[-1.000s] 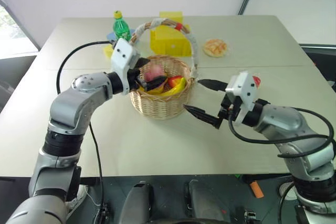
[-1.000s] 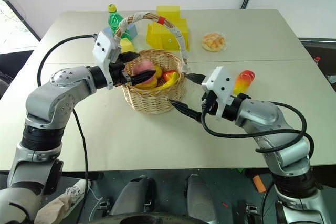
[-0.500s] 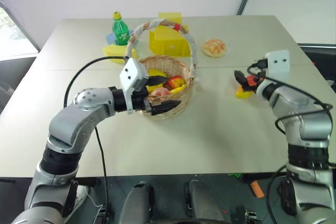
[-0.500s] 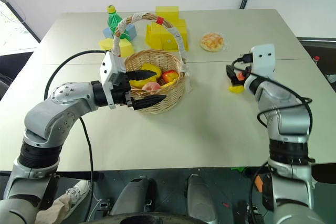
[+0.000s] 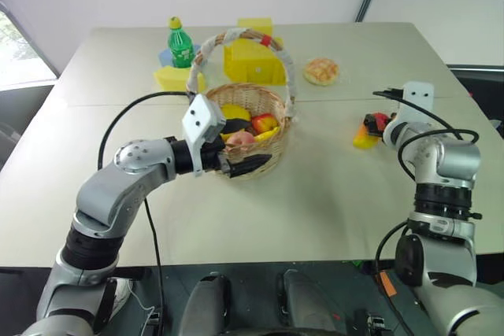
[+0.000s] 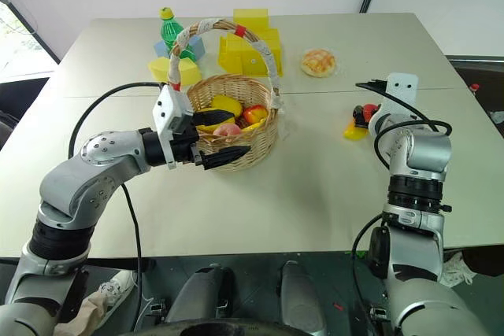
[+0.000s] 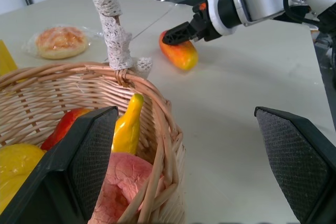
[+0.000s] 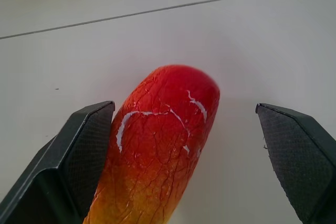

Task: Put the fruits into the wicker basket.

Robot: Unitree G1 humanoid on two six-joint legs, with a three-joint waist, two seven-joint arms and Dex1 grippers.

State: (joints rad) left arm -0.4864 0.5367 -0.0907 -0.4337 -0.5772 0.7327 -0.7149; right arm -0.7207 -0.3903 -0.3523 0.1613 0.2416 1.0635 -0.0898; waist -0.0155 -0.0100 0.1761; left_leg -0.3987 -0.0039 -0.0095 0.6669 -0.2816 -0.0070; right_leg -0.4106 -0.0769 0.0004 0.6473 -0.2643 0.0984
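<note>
Open table point(image 5: 315, 194) lay between the wicker basket point(image 5: 264, 159) and the mango point(image 5: 365, 138), with nothing standing in that stretch. The basket's tall arched handle point(image 5: 287, 64) spanned its mouth, leaving entry from either side of the arch. The left gripper point(image 6: 224, 139), jaws wide, straddled the near rim and blocked that approach. The right gripper point(image 8: 184, 145) stood wide apart around the mango, with room on one side. Yellow blocks point(image 5: 252, 60), a green bottle point(image 5: 181, 41) and a bun point(image 5: 321, 72) crowded the table behind the basket

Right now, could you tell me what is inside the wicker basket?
The wicker basket holds a pink peach, a yellow banana, a red-yellow apple and a yellow fruit. Anything beneath them is covered.
</note>
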